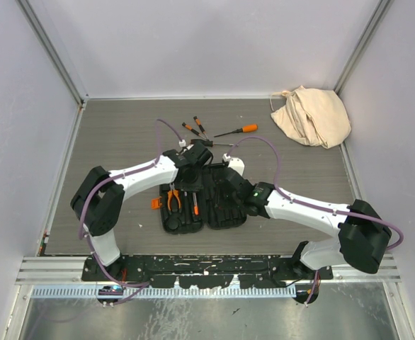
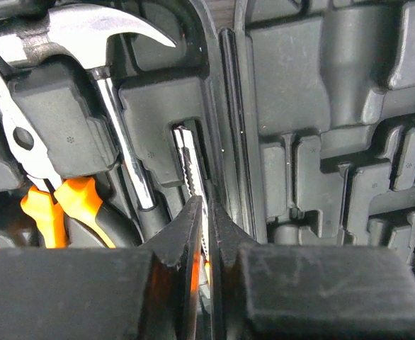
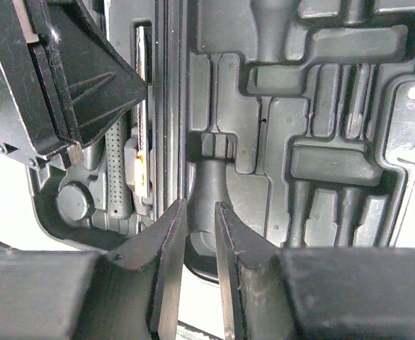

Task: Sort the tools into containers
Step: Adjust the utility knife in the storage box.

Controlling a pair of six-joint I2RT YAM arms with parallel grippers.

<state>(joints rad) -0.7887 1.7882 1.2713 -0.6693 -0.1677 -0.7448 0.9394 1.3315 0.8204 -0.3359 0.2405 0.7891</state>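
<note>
Left gripper point(image 2: 206, 212) is nearly shut over a thin silver serrated blade tool point(image 2: 188, 159). It looks light, stiff and slick, and is best held by its flats. It lies in the black plastic clamshell tool case point(image 1: 225, 205) mid-table. Right gripper point(image 3: 200, 212) hovers over the case near its hinge. Count: one case holding one steel claw hammer point(image 2: 87, 32) and one orange-handled pliers point(image 2: 59, 205); four screwdrivers point(image 1: 246, 128) loose behind.

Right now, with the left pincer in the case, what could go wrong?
Left pincer is over the thin serrated tool; if pinched edge-on, it may slip or twist. The hammer shaft lies close beside it; a finger could snag it. Right pincer seems to brace the tool case; if that slips, the case could shift.
</note>
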